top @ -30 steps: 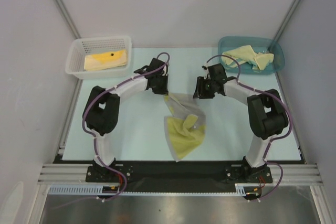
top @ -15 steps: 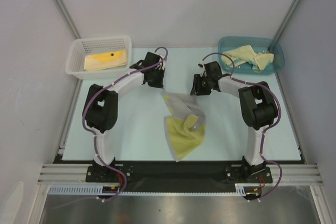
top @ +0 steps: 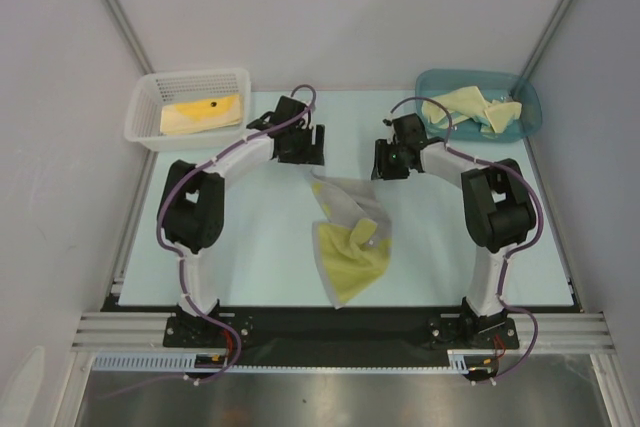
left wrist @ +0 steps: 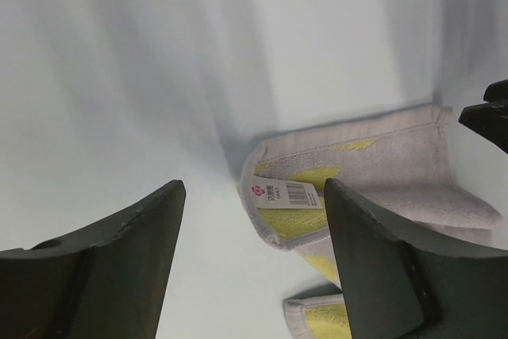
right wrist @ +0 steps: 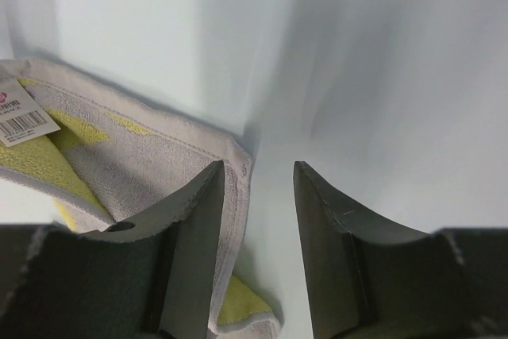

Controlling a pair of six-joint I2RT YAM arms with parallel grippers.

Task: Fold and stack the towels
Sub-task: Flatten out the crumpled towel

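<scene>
Yellow and grey terry cloth, the loose towel (top: 348, 237) is lying crumpled on the pale table (top: 250, 247), nearest the arm bases and roughly midway between the two arms. Its yellow side is showing at the near end and its grey side at the far end. A white barcode label (left wrist: 283, 194) is sitting on a folded-over edge there.

Just beyond the towel's far edge, both grippers are hanging low over the table. The left gripper (top: 305, 144) is hovering beside the far left corner of the cloth. In its wrist view its two dark fingers (left wrist: 103, 275) are standing wide apart with nothing between them, and the labelled edge is lying ahead of the gap. The right gripper (top: 390, 160) is hovering by the far right corner. Its fingers (right wrist: 198, 252) are standing a narrower way apart, gripping nothing, and the hemmed grey edge is running under one of them. Whether either gripper is touching the cloth is not showing clearly.

Farther back, at the table's far left corner, a white mesh basket (top: 140, 115) is holding one folded yellow towel (top: 200, 114), lying flat. At the far right corner a teal bin (top: 530, 115) is holding crumpled yellow towels (top: 470, 109).
</scene>
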